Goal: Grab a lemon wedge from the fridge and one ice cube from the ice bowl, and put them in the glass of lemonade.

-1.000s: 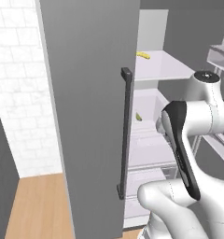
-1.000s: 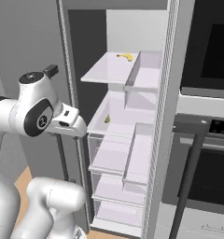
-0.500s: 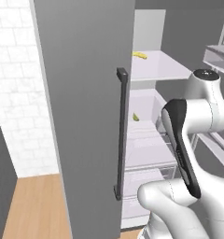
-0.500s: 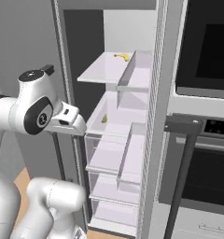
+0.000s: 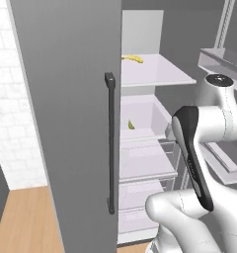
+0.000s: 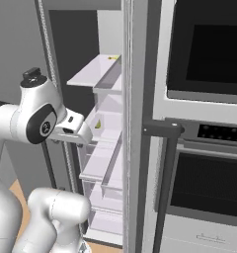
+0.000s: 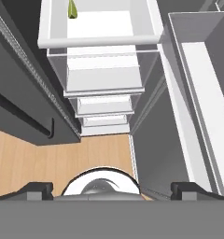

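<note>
Claw (image 7: 111, 186) fingers stand fully apart at the bottom corners of the hand view, with nothing between them. It points down along the front of the fridge (image 5: 66, 123) interior, well apart from the shelves.

The lemon wedge (image 7: 72, 9) is a tiny yellow-green piece lying on the second white shelf (image 7: 104, 28) from the top, near that shelf's left rear corner as the hand view shows it. In the left base view the lemon wedge (image 5: 131, 125) sits toward the left side of that shelf, behind the raised front lip. In the right base view it (image 6: 97, 124) appears as a small speck on the same shelf.

One shelf higher lies a longer, curved bright yellow banana-like item (image 5: 133, 58), toward the back left of the top shelf (image 5: 155, 71).

The fridge's left door (image 5: 71, 99) stands open, its long dark vertical bar handle (image 5: 110, 143) facing the left base camera. Below the lemon shelf, further white shelves and clear drawers (image 5: 140, 197) step downward.

To the right of the fridge, the right base view shows a built-in dark oven (image 6: 209, 183) behind the dark bar handle (image 6: 162, 131) of the fridge's open right door. Light wooden floor (image 7: 53, 158) lies below.
</note>
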Available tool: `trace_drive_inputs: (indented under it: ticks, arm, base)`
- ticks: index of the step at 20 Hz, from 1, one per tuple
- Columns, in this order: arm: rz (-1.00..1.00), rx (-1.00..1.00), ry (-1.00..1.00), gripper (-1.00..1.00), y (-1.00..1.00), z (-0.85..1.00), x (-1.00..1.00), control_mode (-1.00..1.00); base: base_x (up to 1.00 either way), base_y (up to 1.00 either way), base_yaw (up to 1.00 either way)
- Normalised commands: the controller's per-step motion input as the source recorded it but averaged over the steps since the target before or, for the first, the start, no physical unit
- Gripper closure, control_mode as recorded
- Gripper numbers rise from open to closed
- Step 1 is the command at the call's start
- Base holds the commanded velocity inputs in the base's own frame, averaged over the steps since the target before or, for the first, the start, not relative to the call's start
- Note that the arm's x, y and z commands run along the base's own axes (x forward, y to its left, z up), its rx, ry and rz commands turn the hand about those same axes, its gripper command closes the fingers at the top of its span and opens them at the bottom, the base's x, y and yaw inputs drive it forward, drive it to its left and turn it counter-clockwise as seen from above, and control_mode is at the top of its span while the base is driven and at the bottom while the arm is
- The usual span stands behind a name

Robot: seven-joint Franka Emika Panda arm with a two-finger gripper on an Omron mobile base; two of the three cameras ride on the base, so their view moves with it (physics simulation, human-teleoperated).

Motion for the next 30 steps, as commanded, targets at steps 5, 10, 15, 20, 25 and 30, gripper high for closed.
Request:
trace_drive_inputs:
  ticks: [5,10,15,20,25,30]
  arm:
    - [0.0,0.0,0.0,-1.0,0.0,0.0,0.0,1.0]
    - [0.0,0.0,0.0,-1.0,0.0,0.0,0.0,1.0]
    - [0.0,0.0,0.0,-1.0,0.0,0.0,0.0,1.0]
    - [0.0,0.0,0.0,-1.0,0.09,0.0,0.0,-1.0]
    - [0.0,-0.01,0.0,-1.0,0.09,-0.11,0.48,-1.0]
    - [0.07,0.02,-0.06,-1.0,-0.04,-0.34,0.84,-1.0]
  base:
    - [0.22,0.05,0.0]
    - [0.5,0.0,0.0]
    - [0.08,0.0,0.0]
    - [0.0,0.0,0.0]
    - [0.0,0.0,0.0]
    - [0.0,0.0,0.0]
